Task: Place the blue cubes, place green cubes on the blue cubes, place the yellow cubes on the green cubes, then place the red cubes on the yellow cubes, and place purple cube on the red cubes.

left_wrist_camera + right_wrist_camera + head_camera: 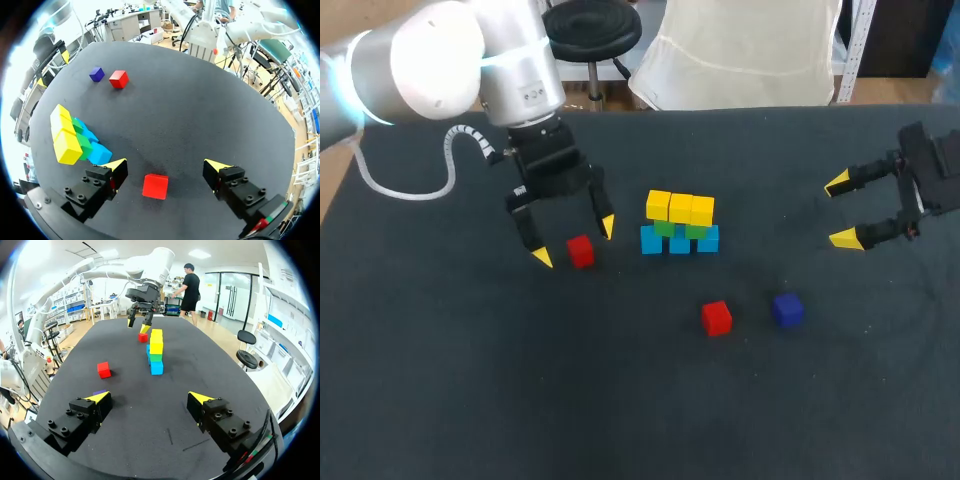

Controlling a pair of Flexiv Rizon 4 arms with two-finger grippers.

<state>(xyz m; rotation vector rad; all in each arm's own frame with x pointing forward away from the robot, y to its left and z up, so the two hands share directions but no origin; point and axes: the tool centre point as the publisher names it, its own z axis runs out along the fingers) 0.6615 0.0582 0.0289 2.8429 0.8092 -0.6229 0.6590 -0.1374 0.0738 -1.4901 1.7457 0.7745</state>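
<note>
A stack stands mid-table: blue cubes (680,241) at the bottom, green cubes (666,228) on them, yellow cubes (680,208) on top. My left gripper (575,243) is open and straddles a red cube (580,251) left of the stack. In the left wrist view that red cube (155,186) lies between the spread fingertips of the gripper (166,165), touching neither. A second red cube (717,318) and a purple cube (787,309) lie nearer the front. My right gripper (841,211) hangs open at the right, holding nothing.
The table (470,380) is covered in dark cloth. In the right wrist view the stack (156,352) is well ahead of the gripper (149,397), with the loose red cube (104,369) to one side and the purple cube (99,391) peeking from behind one finger.
</note>
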